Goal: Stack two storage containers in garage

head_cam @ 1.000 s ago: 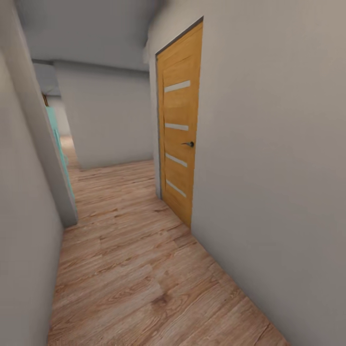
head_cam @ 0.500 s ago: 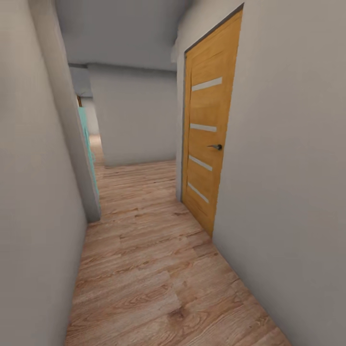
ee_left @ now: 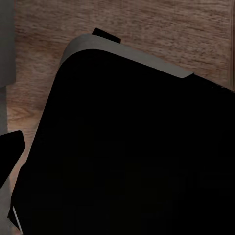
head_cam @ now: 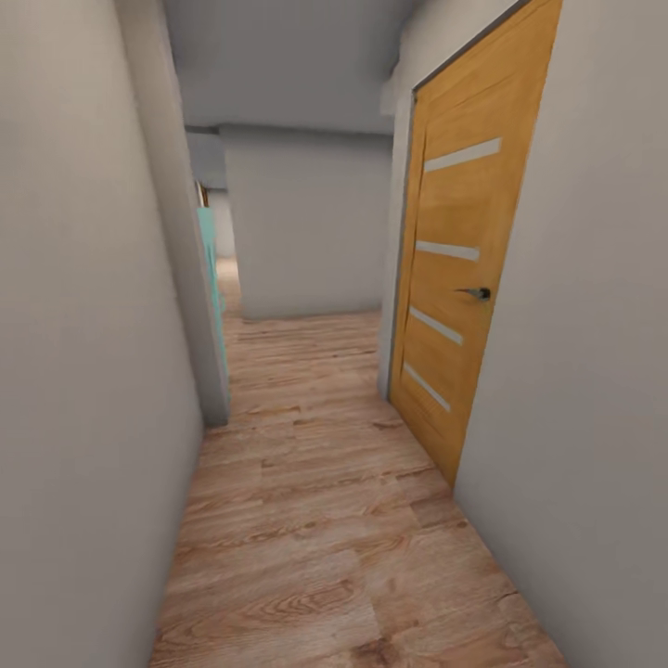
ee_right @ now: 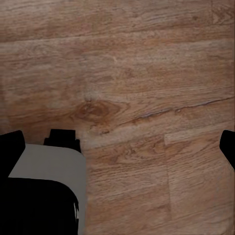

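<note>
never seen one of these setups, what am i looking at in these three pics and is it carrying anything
These are simulator renders from a wheeled robot with two arms. The big picture comes from its head camera: it is in a narrow hallway with a wood-plank floor, pale grey walls and a closed wooden door on the right with a dark handle. Farther on, the hall opens to the left past a turquoise edge.

The other two come from cameras near each arm's gripper, looking down at the same floor. In the left wrist picture a large black part with a grey rim, probably the robot's own body, blocks most of the view. The right wrist picture shows planks and a similar part. No box shows, and I cannot tell whether the grippers are open or shut.
</note>
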